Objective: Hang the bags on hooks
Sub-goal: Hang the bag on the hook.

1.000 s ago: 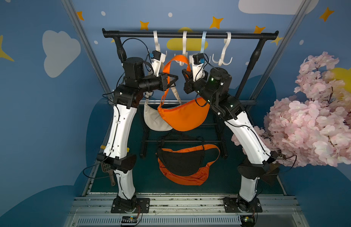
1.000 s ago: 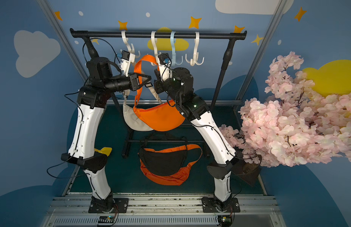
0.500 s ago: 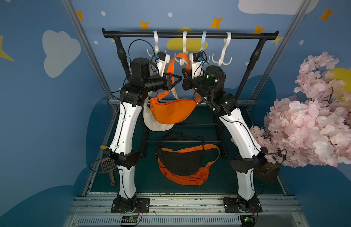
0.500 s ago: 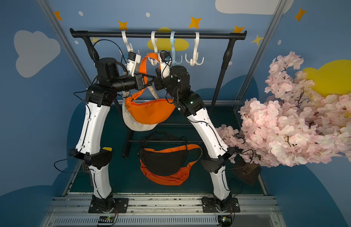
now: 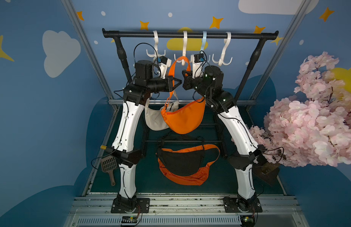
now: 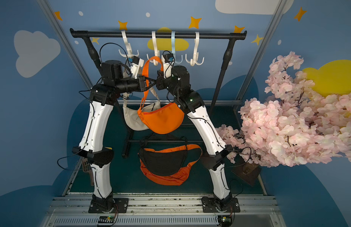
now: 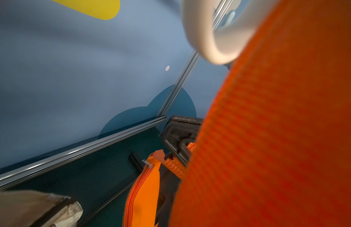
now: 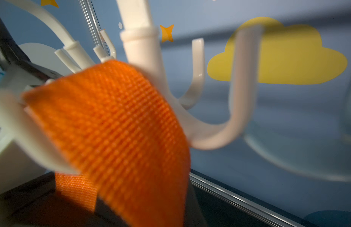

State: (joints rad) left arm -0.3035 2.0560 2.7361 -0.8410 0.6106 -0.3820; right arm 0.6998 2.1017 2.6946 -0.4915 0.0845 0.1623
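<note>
Your orange crescent fabric bag (image 5: pixel 183 118) hangs at centre, its orange webbing strap (image 5: pixel 171 68) looped up at 12 o'clock, seemingly over a prong of the white plastic hook (image 5: pixel 185 47). The left gripper (image 5: pixel 179 83) and right gripper (image 5: pixel 186 77) both clamp that strap, so seating it and letting go look left to do. Around you, blue cloud-painted walls (image 5: pixel 43 118) enclose the dark teal desk (image 5: pixel 147 176), which carries a black-and-orange waist bag (image 5: pixel 180 161) at 6 o'clock.

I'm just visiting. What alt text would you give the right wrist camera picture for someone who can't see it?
A wide orange bag strap fills the foreground, arching in front of a white pronged hook whose curved arms rise behind it. Beyond is a blue wall with a yellow cloud and an orange star.
</note>
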